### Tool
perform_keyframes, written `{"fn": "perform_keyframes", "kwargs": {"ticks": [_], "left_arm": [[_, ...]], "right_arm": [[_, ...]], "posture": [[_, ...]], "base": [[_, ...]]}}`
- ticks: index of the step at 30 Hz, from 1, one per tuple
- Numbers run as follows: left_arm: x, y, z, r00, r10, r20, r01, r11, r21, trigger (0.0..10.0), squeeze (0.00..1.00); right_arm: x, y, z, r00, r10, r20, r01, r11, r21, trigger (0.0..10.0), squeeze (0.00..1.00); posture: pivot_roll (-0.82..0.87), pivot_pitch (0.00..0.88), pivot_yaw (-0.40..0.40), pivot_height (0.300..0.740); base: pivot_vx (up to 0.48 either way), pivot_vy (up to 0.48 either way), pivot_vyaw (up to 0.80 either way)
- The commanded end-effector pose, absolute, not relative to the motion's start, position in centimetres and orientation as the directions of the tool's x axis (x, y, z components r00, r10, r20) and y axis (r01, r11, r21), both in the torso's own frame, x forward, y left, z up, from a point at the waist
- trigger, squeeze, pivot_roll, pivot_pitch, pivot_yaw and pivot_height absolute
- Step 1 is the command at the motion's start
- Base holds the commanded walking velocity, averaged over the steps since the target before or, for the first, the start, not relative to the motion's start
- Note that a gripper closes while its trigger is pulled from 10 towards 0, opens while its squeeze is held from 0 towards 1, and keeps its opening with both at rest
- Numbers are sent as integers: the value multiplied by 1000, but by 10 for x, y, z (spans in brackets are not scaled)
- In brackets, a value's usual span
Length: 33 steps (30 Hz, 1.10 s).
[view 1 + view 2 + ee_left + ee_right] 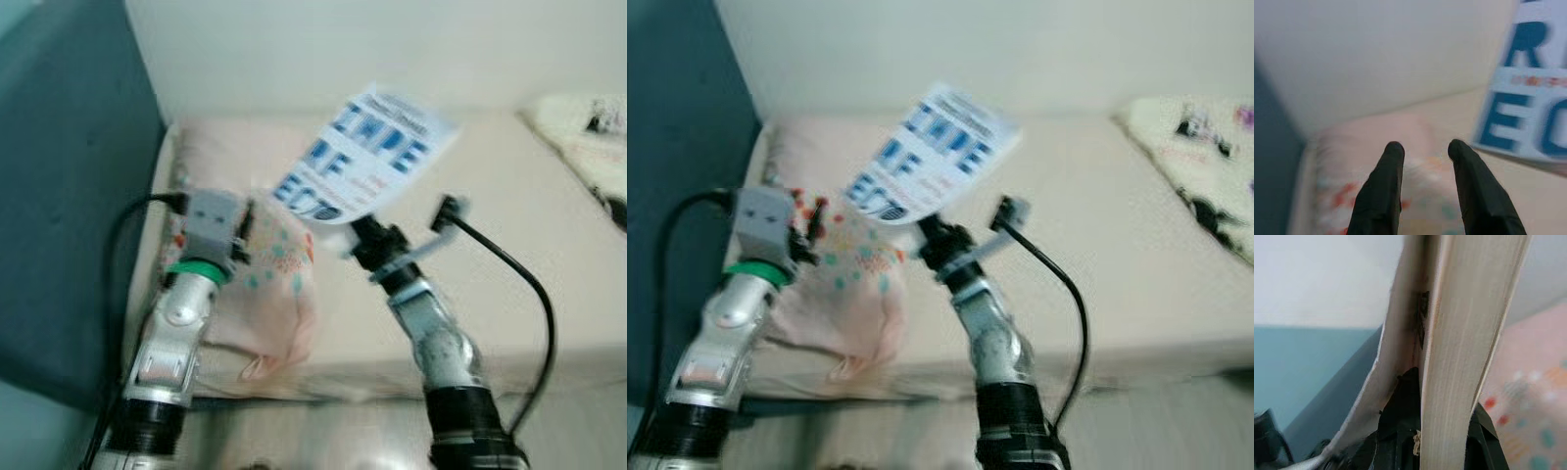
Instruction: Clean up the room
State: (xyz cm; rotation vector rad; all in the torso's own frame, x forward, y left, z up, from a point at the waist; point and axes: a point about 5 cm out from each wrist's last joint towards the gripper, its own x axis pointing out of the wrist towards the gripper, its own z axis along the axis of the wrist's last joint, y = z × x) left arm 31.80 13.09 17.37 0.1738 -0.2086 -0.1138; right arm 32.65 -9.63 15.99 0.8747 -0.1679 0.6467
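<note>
Head view: right gripper (361,238) clamps white paperback book with blue lettering (364,155), held up over beige bed (509,255); left gripper (242,231) above pink dotted pillow (279,284). Left wrist: fingers (1382,188) slightly apart, holding nothing. Right wrist: book's page edges (1464,347) pinched.

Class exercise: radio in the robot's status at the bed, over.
Right gripper shut on white paperback book with blue lettering, held above beige bed. Left gripper open, empty, over pink dotted pillow. Nothing in the way.
</note>
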Motion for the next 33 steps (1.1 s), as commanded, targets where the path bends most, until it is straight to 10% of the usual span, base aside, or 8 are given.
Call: {"fn": "perform_keyframes", "kwargs": {"ticks": [1, 33], "left_arm": [[318, 127, 173, 973, -144, 182, 113, 979, 170, 10000, 0], [311, 127, 165, 975, -164, 150, 139, 977, 164, 10000, 0]], "right_arm": [[327, -104, 164, 799, 434, 415, -596, 479, 645, 10000, 0], [322, -103, 146, 821, 431, 374, -551, 430, 715, 10000, 0]], "posture": [[23, 10, 37, 725], [28, 31, 44, 725]], "base": [[330, 0, 0], [0, 0, 0]]}}
